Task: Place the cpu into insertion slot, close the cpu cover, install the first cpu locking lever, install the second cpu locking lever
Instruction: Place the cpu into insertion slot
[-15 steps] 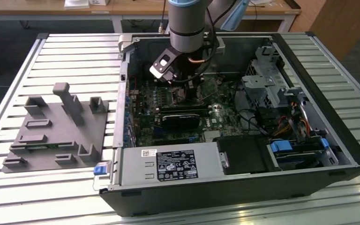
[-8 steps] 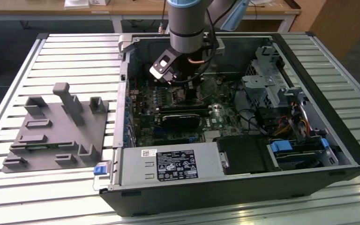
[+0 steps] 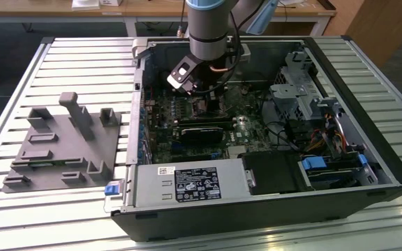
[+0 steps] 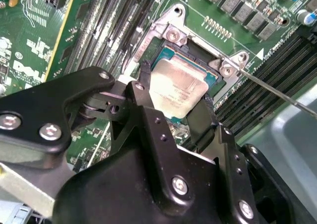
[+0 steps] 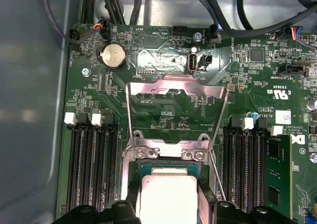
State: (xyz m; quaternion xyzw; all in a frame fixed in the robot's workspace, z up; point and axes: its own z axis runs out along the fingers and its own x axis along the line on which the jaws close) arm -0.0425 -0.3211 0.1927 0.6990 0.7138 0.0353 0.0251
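Observation:
The cpu (image 4: 179,85) (image 5: 167,196), a pale silvery square chip, sits between my gripper's (image 4: 176,87) (image 5: 168,192) two black fingers (image 4: 143,83), which press on its opposite edges. It lies right at the insertion slot (image 5: 148,170) (image 4: 161,60), whose rim shows around it; whether it is fully seated I cannot tell. The cpu cover (image 5: 176,84) is swung open and stands raised at an angle above the green board. One thin locking lever (image 4: 277,91) (image 5: 217,177) sticks out beside the socket, unlatched. In the exterior view the gripper (image 3: 201,99) is deep inside the computer case.
Long black memory slots (image 5: 91,169) (image 5: 245,169) flank the socket. A black graphics card (image 3: 202,133), a power supply (image 3: 187,184), cables and a drive cage (image 3: 299,99) crowd the case. A grey fixture (image 3: 61,141) stands on the slatted table at the exterior view's left.

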